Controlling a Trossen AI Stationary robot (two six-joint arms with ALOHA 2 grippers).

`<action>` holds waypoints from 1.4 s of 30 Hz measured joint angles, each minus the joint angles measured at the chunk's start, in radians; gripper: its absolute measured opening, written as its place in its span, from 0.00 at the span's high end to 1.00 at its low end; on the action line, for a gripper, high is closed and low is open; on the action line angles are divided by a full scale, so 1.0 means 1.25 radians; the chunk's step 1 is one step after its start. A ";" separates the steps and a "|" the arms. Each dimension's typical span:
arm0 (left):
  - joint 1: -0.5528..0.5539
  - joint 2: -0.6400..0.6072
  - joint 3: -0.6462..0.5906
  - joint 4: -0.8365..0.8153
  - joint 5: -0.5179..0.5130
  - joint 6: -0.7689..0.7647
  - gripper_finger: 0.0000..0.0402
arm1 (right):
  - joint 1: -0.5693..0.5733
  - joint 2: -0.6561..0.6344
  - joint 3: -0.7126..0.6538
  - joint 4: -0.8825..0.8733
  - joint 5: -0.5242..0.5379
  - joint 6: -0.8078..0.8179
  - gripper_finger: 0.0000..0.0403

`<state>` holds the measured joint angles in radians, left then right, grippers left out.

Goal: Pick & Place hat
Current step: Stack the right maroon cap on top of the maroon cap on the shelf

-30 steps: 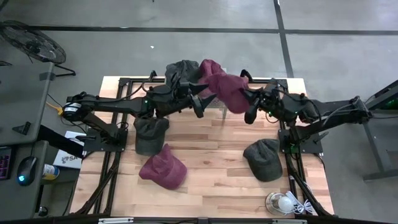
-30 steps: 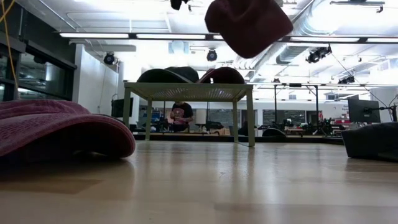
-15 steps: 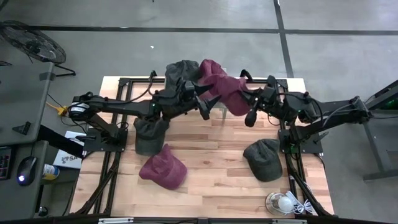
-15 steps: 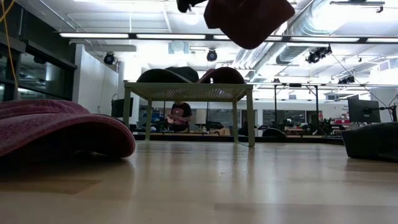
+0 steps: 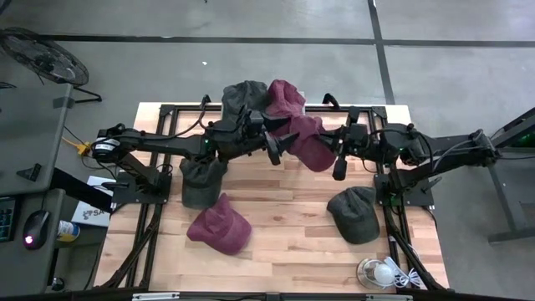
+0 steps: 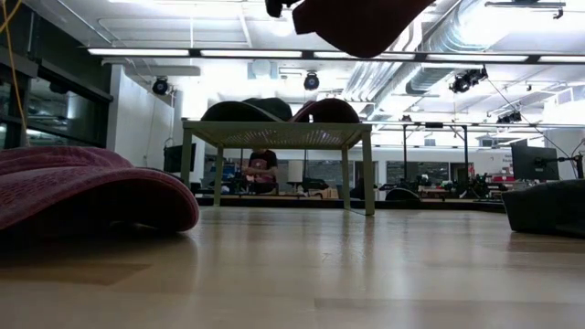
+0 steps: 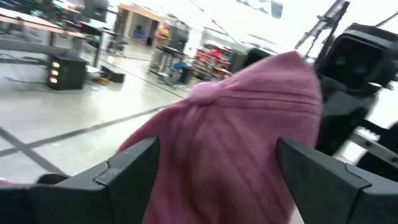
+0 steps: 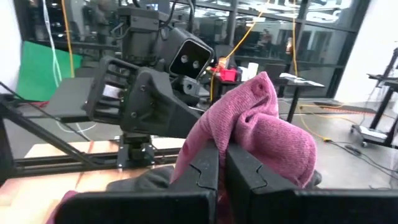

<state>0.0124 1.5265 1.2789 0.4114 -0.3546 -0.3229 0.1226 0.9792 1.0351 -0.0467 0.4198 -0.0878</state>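
1. The maroon hat [image 5: 308, 140] hangs in the air at the upper centre of the high view, between the two arms, lifted well clear of the wooden table [image 5: 284, 226] so it can travel without dragging

2. The right gripper [image 8: 221, 163] has its fingers pressed together on a fold of the hat's fabric; pinching an edge lets the rest droop freely, and this looks like the hold that carries the weight

3. The left gripper [image 7: 214, 158] has its fingers spread wide on either side of the hat's crown without squeezing it, probably placed to steady or take the hat

4. At the top centre of the high view a dark hat [image 5: 244, 96] and another maroon one [image 5: 284, 94] sit on a small raised stand [image 6: 279, 135], likely the place where hats are set down

5. Further hats lie on the table: a dark one [image 5: 202, 180] left of centre, a maroon one [image 5: 220, 224] lower left, a dark one [image 5: 354, 213] lower right, seemingly waiting their turn
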 joint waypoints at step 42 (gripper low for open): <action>0.000 0.000 0.000 -0.035 0.103 -0.087 0.99 | -0.004 0.000 0.000 -0.006 0.036 0.052 0.93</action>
<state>0.0128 1.5265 1.2785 0.3676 -0.2264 -0.4318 0.1181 0.9796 1.0351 -0.0547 0.4652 -0.0226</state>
